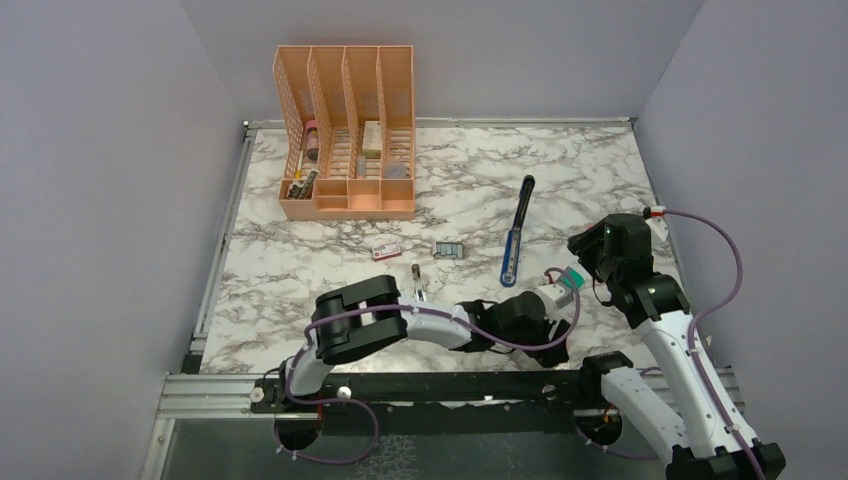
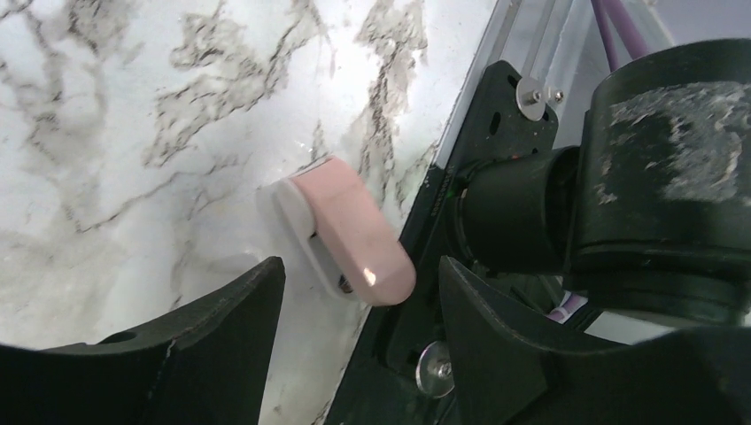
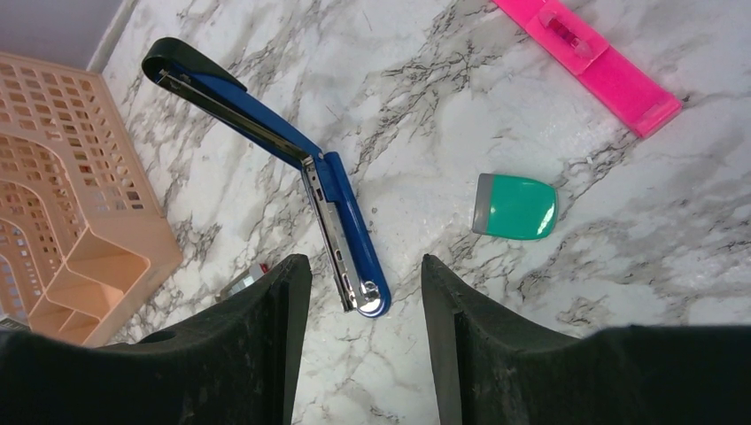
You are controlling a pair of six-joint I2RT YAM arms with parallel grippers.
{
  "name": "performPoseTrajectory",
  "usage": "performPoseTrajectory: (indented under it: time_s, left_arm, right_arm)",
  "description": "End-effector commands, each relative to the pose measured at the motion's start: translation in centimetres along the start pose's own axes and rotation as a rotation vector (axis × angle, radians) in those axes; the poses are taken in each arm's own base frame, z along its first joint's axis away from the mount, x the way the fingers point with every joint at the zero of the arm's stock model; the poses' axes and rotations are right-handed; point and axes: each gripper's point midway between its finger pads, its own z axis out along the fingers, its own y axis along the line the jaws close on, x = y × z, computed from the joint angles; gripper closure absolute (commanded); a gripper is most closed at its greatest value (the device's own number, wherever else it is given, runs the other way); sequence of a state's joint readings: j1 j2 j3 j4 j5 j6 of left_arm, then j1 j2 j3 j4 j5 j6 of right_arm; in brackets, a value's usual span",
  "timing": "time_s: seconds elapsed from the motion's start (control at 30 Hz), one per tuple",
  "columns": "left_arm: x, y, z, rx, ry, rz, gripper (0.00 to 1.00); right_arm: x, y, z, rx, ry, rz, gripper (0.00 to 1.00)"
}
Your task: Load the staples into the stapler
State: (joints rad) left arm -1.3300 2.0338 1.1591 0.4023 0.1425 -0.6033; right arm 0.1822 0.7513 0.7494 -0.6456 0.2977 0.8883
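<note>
The blue stapler (image 1: 517, 232) lies swung open flat right of the table's middle, its black top arm pointing to the back. In the right wrist view its metal channel (image 3: 341, 212) is bared. My right gripper (image 3: 363, 258) hangs open to the right of the stapler, with nothing between its fingers. The staples, a small reddish-pink box with a pale label (image 1: 385, 250), lie left of the stapler, away from both grippers. My left gripper (image 2: 361, 263) is open low by the near table edge. A pink oval eraser (image 2: 350, 230) lies just ahead of its fingertips, not gripped.
An orange desk organizer (image 1: 345, 130) stands at the back left. A small grey-teal block (image 1: 449, 249) lies beside the staples box. A teal eraser (image 3: 516, 206) and a bright pink highlighter (image 3: 589, 53) lie near the stapler. The black base rail (image 2: 460, 177) borders the eraser.
</note>
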Motion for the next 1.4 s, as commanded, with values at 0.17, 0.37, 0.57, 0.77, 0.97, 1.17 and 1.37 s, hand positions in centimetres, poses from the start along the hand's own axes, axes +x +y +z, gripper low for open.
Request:
performPoseTrajectory:
  time_s: [0.17, 0.37, 0.57, 0.77, 0.97, 1.17, 1.37]
  left_arm:
    - [0.0, 0.9, 1.8, -0.26, -0.005, 0.104, 0.4]
    - [0.6, 1.4, 2.3, -0.284, 0.023, 0.098, 0.43]
    - [0.6, 2.0, 2.2, -0.321, 0.03, 0.109, 0.58]
    - [-1.4, 2.4, 0.0, -0.378, -0.046, 0.125, 0.79]
    - [-2.4, 5.1, -5.8, -0.541, -0.13, 0.098, 0.79]
    - [-1.8, 10.0, -13.0, -0.748, -0.206, -0.056, 0.79]
    - [-1.4, 12.7, -16.0, -0.867, -0.275, -0.171, 0.79]
  right_arm:
    - [-0.4, -0.3, 0.3, 0.012, -0.026, -0.015, 0.46]
    - [-0.2, -0.5, 0.4, 0.018, -0.024, -0.02, 0.46]
    - [-0.4, -0.4, 0.3, 0.015, -0.029, -0.022, 0.46]
    - [-0.2, -0.3, 0.3, 0.004, -0.024, -0.034, 0.46]
    - [1.0, 1.0, 0.7, -0.083, 0.037, -0.109, 0.45]
    - [4.9, 1.9, 1.5, -0.194, 0.208, -0.235, 0.45]
    - [8.6, 3.2, 0.5, -0.402, 0.347, -0.344, 0.45]
